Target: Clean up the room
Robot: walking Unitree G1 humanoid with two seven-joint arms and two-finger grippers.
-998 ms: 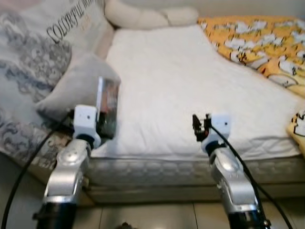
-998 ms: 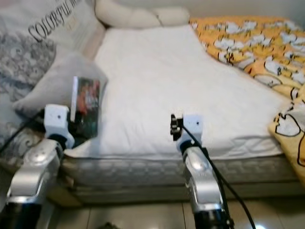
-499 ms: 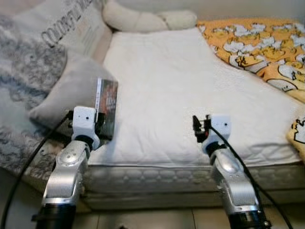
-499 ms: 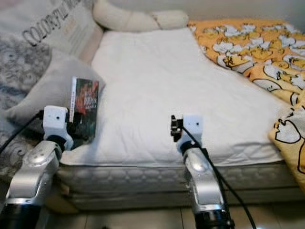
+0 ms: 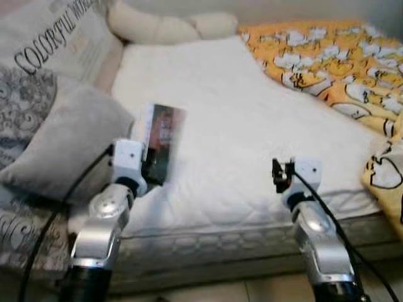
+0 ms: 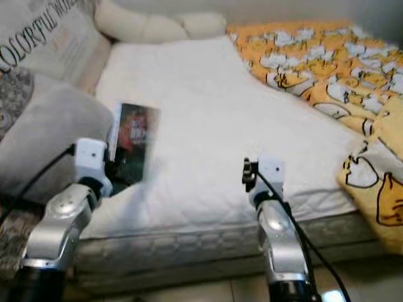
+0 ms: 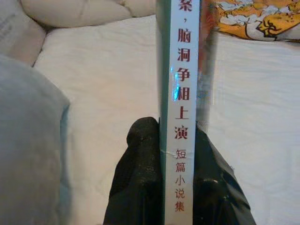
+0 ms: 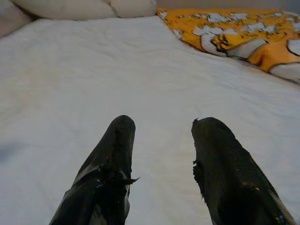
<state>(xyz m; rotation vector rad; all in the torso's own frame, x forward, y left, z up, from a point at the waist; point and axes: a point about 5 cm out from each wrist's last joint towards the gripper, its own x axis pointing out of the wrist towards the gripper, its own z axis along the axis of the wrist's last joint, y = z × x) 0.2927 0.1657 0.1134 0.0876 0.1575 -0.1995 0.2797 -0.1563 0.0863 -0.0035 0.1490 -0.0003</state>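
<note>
At the left of the frame, the left gripper (image 7: 177, 140) pinches a book (image 5: 161, 142) upright by its lower spine, above the white bed (image 5: 252, 126) beside a grey pillow (image 5: 63, 148). Right gripper (image 8: 161, 161), jaws parted and holding nothing, hovers lower right. With so narrow a hold, the tall book could pivot or slip out if swung.

Book (image 5: 161, 142) upright, clamped between fingers (image 7: 140, 178)
</note>
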